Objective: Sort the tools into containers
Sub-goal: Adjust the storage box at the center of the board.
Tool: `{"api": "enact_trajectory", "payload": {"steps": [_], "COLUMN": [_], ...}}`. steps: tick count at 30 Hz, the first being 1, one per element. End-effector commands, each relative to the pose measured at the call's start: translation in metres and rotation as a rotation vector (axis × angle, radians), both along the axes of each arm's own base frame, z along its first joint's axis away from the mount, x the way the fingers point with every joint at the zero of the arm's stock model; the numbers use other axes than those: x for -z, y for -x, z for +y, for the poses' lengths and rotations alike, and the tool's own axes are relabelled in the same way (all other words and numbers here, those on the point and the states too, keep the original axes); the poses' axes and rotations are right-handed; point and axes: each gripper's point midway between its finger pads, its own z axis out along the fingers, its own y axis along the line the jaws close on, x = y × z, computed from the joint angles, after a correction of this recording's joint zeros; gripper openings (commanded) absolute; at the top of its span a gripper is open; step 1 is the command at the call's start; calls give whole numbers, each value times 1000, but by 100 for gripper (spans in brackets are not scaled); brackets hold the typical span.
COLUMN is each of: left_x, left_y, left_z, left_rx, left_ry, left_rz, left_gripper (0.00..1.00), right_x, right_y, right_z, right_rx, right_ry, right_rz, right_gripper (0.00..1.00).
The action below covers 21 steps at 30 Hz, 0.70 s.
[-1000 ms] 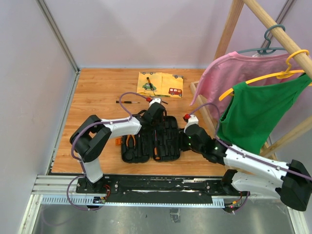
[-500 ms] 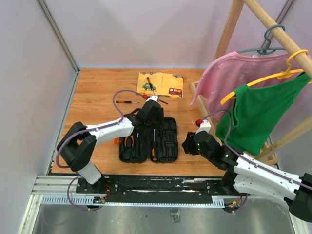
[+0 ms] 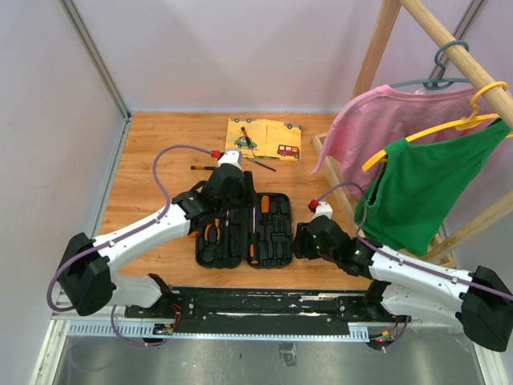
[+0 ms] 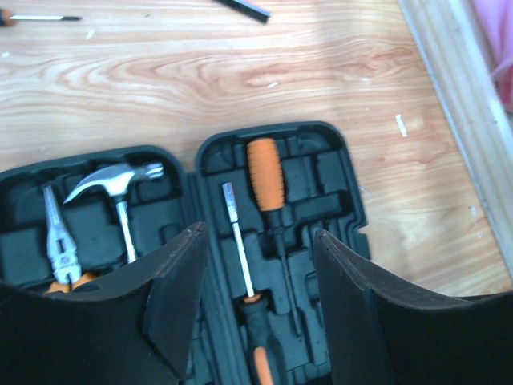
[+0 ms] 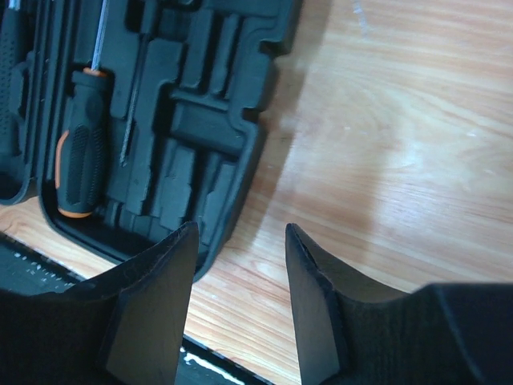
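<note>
Tools are mostly packed by the looks of it. The open tool case (image 3: pixel 279 233) is laid flat by the near edge of the bench (image 3: pixel 160 144). In its left half a claw hammer (image 4: pixel 120 180) and orange-handled pliers (image 4: pixel 58 241) are seated. An orange-handled screwdriver (image 4: pixel 266 172) and a black-and-orange screwdriver (image 4: pixel 240 249) are slotted into the right half.

Not everything is sorted, though. A thin dark screwdriver (image 3: pixel 207 168) is lying loose toward the far edge, left of the yellow cloth (image 3: pixel 276 136). A small tool (image 3: pixel 248 142) is seen on the cloth itself, and a dark rod (image 3: pixel 261 164) at the cloth's near edge can't be identified.

The left gripper (image 4: pixel 258 241) is spread wide with nothing held, hovering over the case. The right gripper (image 5: pixel 240 231) is likewise spread and empty, over bare wood just off the case's right side. Three pieces are judged left to fetch.
</note>
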Motion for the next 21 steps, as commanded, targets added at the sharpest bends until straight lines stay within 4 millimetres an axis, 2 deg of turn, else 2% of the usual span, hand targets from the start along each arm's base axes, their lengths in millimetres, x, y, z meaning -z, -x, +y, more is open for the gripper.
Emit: {"api": "enact_trajectory", "payload": {"steps": [1, 4, 10, 15, 21], "left_x": [17, 22, 29, 28, 27], "left_y": [9, 15, 20, 18, 12], "left_z": [36, 48, 66, 78, 91], "left_rx": [-68, -89, -136, -170, -213], "left_ry": [-108, -126, -164, -191, -203], "left_rz": [15, 18, 25, 23, 24], "left_gripper": [60, 61, 62, 63, 63], "right_x": [2, 11, 35, 35, 29], "right_y": [0, 1, 0, -4, -5], "right_z": [23, 25, -8, -31, -40], "right_rx": [-73, -95, 8, 81, 108], "right_ry": [-73, -38, 166, 249, 247], "right_rz": [38, 74, 149, 139, 127], "right_gripper": [49, 50, 46, 41, 40]}}
